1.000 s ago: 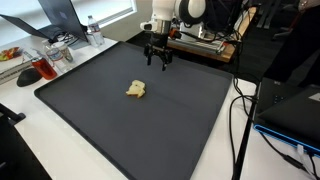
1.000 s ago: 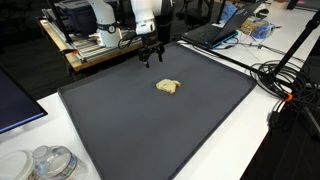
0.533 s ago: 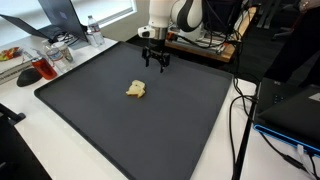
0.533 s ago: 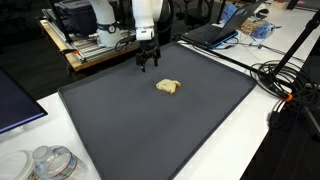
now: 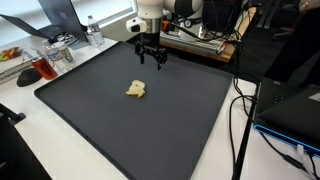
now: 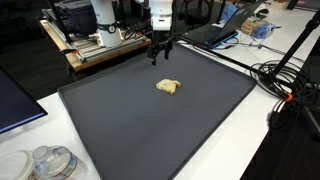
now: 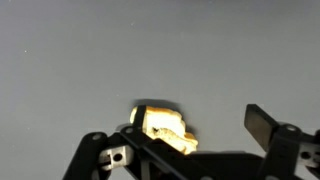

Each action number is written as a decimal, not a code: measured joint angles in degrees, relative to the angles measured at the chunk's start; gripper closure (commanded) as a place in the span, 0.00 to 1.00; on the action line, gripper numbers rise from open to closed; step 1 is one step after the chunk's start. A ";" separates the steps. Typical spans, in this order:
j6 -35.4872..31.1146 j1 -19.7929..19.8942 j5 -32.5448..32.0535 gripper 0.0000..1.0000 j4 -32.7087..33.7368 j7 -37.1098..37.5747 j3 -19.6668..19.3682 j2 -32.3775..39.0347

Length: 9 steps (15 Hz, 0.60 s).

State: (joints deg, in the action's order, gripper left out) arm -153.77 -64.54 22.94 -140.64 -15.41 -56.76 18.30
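A small pale-yellow crumpled lump (image 5: 136,90) lies near the middle of a dark grey mat (image 5: 120,125); it shows in both exterior views (image 6: 168,87). My gripper (image 5: 150,57) hangs open and empty above the far part of the mat (image 6: 160,56), apart from the lump and beyond it. In the wrist view the lump (image 7: 163,126) lies on the mat below the open jaws (image 7: 198,120), partly hidden by the gripper's linkage. Nothing is held.
The mat (image 6: 150,125) lies on a white table. A bottle (image 5: 94,35), a laptop (image 5: 60,15), a red can and a lidded cup stand off one side. Cables (image 5: 240,110) and another laptop (image 6: 215,32) lie along the other sides.
The arm has swung at its base and the gripper has turned and shifted a little sideways over the far part of the mat. The lump has not moved.
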 measured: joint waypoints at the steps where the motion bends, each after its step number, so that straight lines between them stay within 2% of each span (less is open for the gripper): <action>1: 4.62 -1.98 -2.85 0.00 2.82 3.14 -2.43 -0.07; 4: 18.02 -5.41 -8.54 0.00 11.76 11.44 -5.95 -0.18; 5: 22.03 -4.71 -11.77 0.00 15.04 14.82 -4.75 -0.48; 7: 28.91 0.17 -17.64 0.00 21.19 21.32 1.88 -1.68; 9: 34.69 6.80 -20.44 0.00 26.20 24.76 10.09 -2.36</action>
State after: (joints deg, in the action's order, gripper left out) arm -119.08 -57.75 2.51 -114.44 9.35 -46.66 15.94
